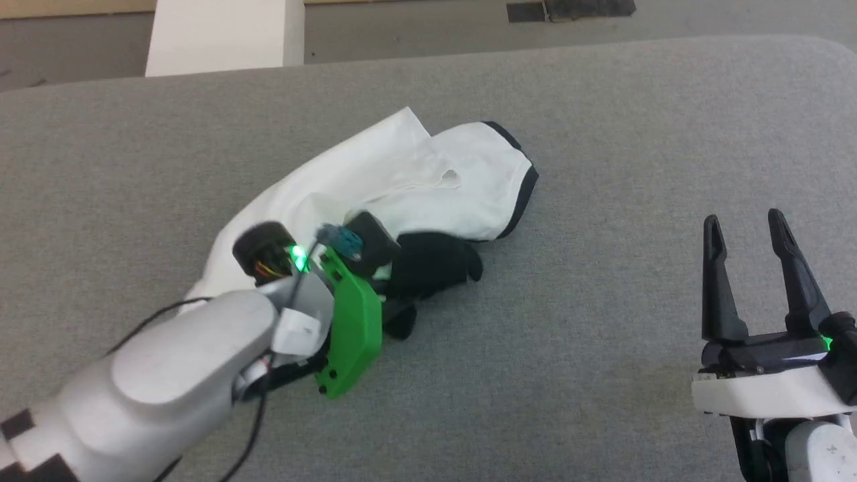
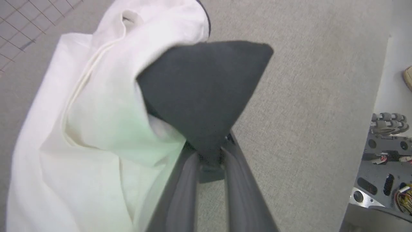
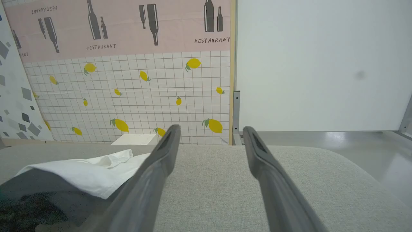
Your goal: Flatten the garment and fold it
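- Grey fabric is covering the desk (image 1: pixel 602 100), and the garment (image 1: pixel 402 181) is being left on it as a crumpled heap. It lies directly ahead of the left gripper (image 2: pixel 209 153) and well off to the left of the right gripper (image 1: pixel 744 224).
- A black sleeve (image 2: pixel 202 90) is being pinched between the nearly closed fingers of the left gripper, and its corner is being tented up off the desk.
- The right gripper is being held wide open with nothing in it, over bare desk and well apart from the cloth.
- Flattening is being judged as barely begun: the white body is being kept bunched and doubled over itself, with a black-trimmed opening (image 1: pixel 525 194) turned sideways on the far side of the left gripper. The second sleeve cannot be made out.
- The spreading of the body, the drawing-out of both sleeves and every fold are being counted as not yet done.
- A white block (image 1: pixel 224 33) is being shown past the desk's far edge, far ahead of the left gripper, and a lemon-patterned wall (image 3: pixel 128 96) ahead of the right gripper. Neither is being judged an obstacle.
- The overlapping layers themselves are being judged the main hindrance, since a pull on one sleeve is likely to drag the whole heap.
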Motion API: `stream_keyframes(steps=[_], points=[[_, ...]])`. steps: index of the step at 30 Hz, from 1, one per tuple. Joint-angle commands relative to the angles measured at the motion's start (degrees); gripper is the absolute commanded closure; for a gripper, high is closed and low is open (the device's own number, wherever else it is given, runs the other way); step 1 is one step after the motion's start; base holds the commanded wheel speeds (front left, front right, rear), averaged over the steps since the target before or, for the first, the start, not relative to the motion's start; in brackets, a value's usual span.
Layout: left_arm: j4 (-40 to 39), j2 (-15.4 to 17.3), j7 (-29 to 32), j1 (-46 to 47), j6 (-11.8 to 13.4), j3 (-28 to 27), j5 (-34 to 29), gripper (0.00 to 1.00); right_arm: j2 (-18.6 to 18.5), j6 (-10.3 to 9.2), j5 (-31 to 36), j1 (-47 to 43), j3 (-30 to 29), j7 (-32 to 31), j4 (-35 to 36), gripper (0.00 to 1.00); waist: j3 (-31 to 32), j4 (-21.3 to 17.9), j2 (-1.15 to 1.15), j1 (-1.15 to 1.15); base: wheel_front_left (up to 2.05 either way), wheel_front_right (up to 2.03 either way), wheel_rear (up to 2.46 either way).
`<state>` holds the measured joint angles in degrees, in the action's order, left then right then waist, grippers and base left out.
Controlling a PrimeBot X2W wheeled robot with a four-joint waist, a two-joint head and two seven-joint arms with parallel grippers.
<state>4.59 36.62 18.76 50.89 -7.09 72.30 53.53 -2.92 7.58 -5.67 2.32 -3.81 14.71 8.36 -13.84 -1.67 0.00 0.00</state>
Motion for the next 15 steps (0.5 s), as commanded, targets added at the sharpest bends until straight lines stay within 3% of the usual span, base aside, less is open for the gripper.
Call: stream_keyframes(steps=[1,4,11,15], points=[[-1.8,1.7,-2.1,1.0,-0.4,-1.8,1.0,1.0,0.0,-0.09,-0.1,-0.6,0.1,0.3,-0.1,0.0,1.8,1.1,0.0,0.0,0.0,0.0,0.0],[-6.0,5.1,-5.0,-0.1,0.7,-4.6,3.0,1.0,0.0,-0.09,-0.3,-1.6,-0.3,0.3,0.1,0.0,2.7,1.7,0.0,0.0,0.0,0.0,0.0],[-7.6,18.7,-5.1,-6.5,8.3,-6.0,4.0,1.0,0.0,-0.09,-0.3,-2.8,-0.4,0.3,0.0,0.0,3.6,2.3,0.0,0.0,0.0,0.0,0.0],[-3.1,21.1,-5.0,-11.8,10.3,-4.1,5.6,1.0,0.0,-0.09,-0.1,-3.1,-0.4,0.3,-0.3,0.0,3.5,2.5,0.0,0.0,0.0,0.0,0.0]])
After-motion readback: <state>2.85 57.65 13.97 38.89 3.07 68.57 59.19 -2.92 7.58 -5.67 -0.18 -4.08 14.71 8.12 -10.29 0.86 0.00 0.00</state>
